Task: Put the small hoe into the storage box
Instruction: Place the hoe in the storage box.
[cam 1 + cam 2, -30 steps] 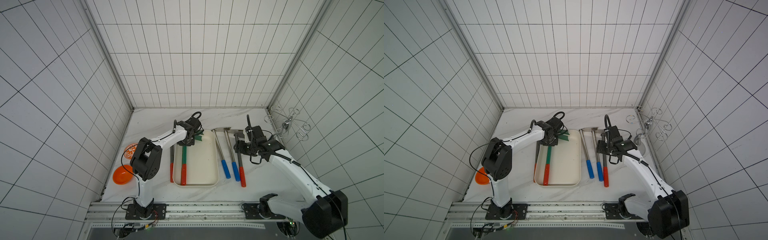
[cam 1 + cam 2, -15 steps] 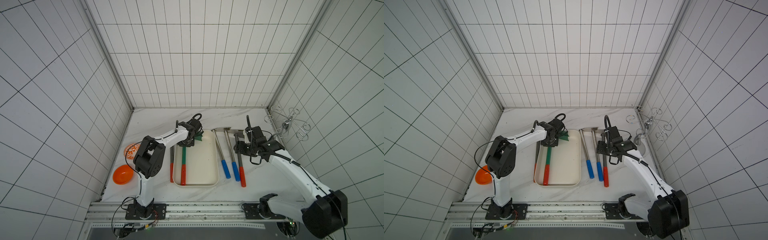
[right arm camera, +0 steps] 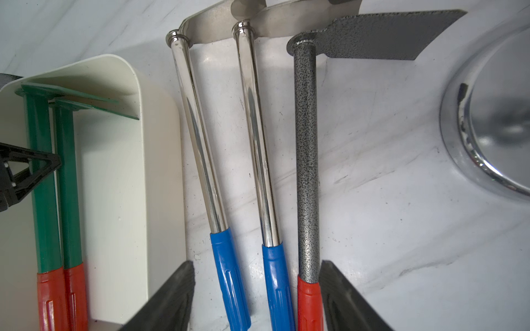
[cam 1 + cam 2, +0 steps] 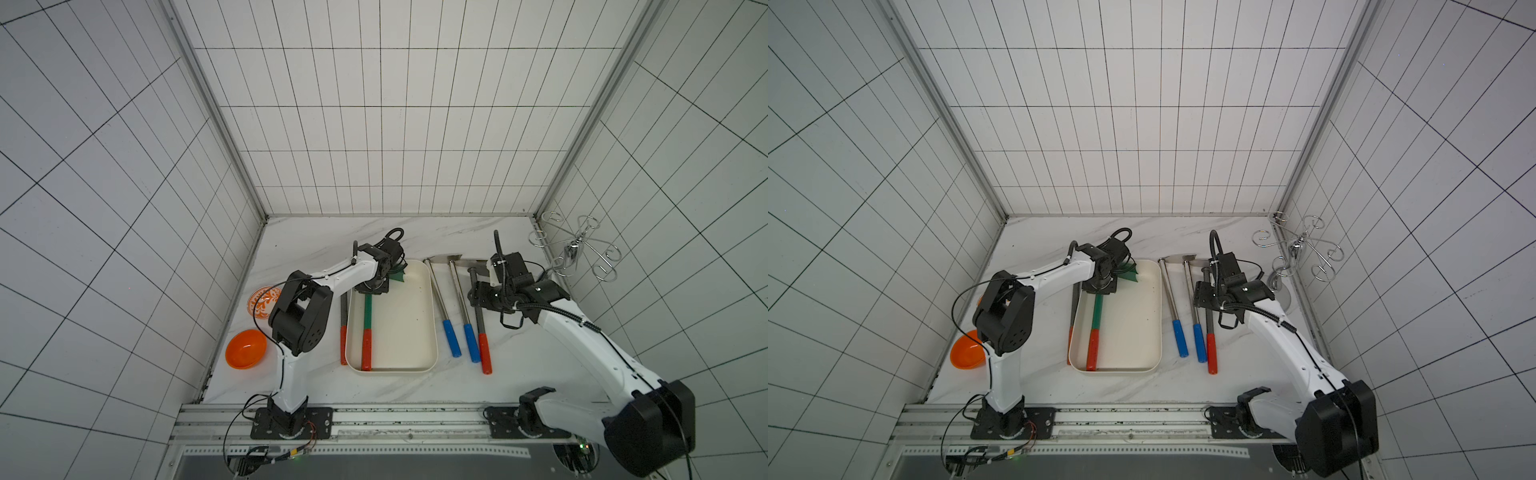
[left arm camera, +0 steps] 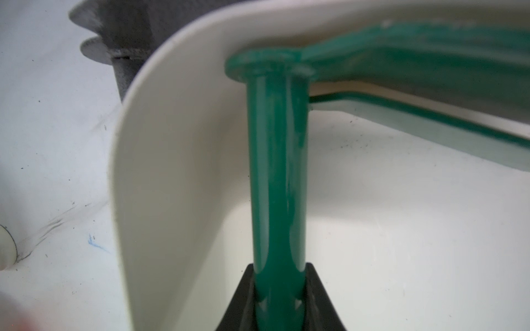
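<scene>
Left end effector (image 4: 374,286) is clamped on the small hoe (image 4: 367,316), its black fingers (image 5: 241,303) pinching the green shaft just below the head. The hoe lies lengthwise inside the storage box (image 4: 409,324), along the long wall nearer the left arm. Its blade (image 5: 401,66) is at the box's far end wall and its red grip (image 4: 366,349) points toward the end nearer the arm bases. Cannot tell whether the hoe rests on the box floor or hangs just above it. Right end effector (image 3: 256,266) has its jaws apart and holds nothing, above the hoes outside the box's opposite long wall. Handling, as judged: the shaft is a round tube in glossy green paint, stiff, probably metal. The smooth finish looks slippery and could roll between the fingers. The flat blade likely makes it head-heavy, so a hold close to the head, as here, should limit tipping. The ribbed red grip looks the tackier alternative. The box is cream plastic with thin low walls and rounded corners, and already holds a second green hoe. It is likely light and may slide on the white marbled surface (image 4: 316,245) if the blade pushes its wall. Beside the box: two chrome hoes (image 3: 200,143) with blue grips, mirror-bright; one speckled grey hoe (image 3: 307,143), rough-looking coat, red grip.
</scene>
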Available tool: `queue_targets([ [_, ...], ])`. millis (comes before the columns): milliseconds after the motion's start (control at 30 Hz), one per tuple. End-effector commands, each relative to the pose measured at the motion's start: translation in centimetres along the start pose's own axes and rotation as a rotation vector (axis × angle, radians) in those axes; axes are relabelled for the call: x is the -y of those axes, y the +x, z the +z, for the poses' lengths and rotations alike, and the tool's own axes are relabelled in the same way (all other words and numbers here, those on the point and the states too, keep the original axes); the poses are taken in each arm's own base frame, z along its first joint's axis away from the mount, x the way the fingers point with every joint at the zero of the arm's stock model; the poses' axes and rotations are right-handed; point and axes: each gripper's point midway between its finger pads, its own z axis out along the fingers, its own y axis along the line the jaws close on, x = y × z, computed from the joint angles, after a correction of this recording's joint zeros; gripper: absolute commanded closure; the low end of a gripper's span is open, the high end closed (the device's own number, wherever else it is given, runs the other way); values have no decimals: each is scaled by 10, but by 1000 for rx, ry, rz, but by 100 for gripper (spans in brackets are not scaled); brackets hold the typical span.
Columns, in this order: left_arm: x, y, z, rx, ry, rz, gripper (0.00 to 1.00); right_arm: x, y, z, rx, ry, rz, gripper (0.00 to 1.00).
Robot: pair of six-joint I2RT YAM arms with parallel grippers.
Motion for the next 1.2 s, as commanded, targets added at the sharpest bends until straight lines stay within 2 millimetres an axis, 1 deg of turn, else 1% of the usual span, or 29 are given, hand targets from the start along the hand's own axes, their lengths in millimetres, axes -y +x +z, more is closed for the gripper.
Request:
queue_targets([
  [0,0,-20,-6,62,-12,-29,94,10,14,9,-40,21,-1,30],
  [100,-1,-19,-5,59,-17,-27,90,9,15,9,-41,20,1,30],
  [233,-2,-20,-4,58,-20,-26,81,10,15,9,-41,20,2,30],
  [500,-2,-20,-3,54,-20,-25,74,10,15,9,-41,20,3,30],
  [733,0,-19,0,46,-15,-16,64,10,15,9,-42,21,3,30],
  [1167,-1,-17,2,40,-18,-8,59,10,15,9,-43,20,6,30],
])
